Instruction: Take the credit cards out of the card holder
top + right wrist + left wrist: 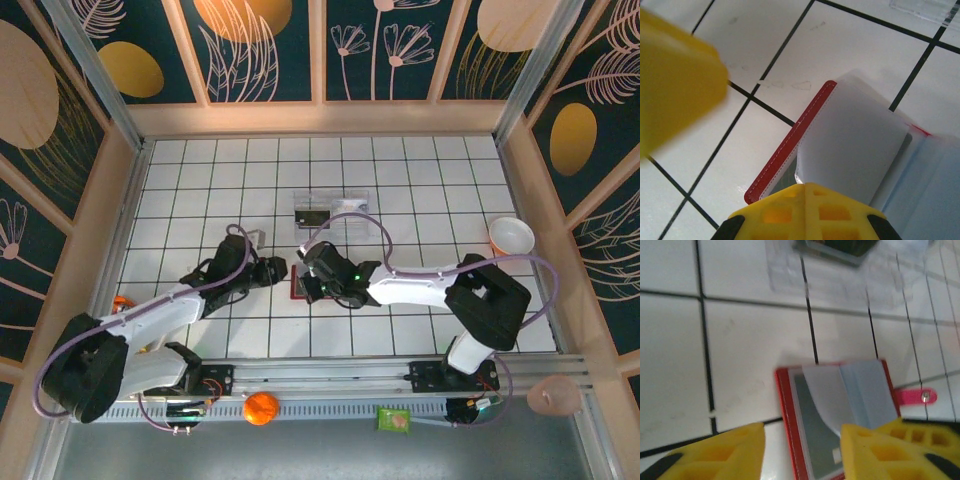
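White tiles with black grout lines cover the table [200,180], boxed in by dark teal wall panels [260,50] painted with pale flowers and gold ovals. Near the centre of the top view the card holder [298,291] lies open, grey and light blue inside a red border. In the left wrist view its snap tab [917,396] points right. Just above the holder sits a clear tray [352,198] with a dark card [308,214] in it.

The right end effector [805,188] is pressed together on the near edge of a pale leaf [855,140] lifted from the holder. We cannot tell whether that is a sleeve or the silvery card. The left end effector [801,432] stands spread over the holder's red edge, pinching nothing.

We judge the step to be drawing a card out. We would pin the cover flat with the left, then pull along the pocket's mouth, low and slow, so the holder does not ride up.

A paper cup [511,236] stands at the right. An orange ball [260,408] and a green packet [393,419] lie along the bottom edge.
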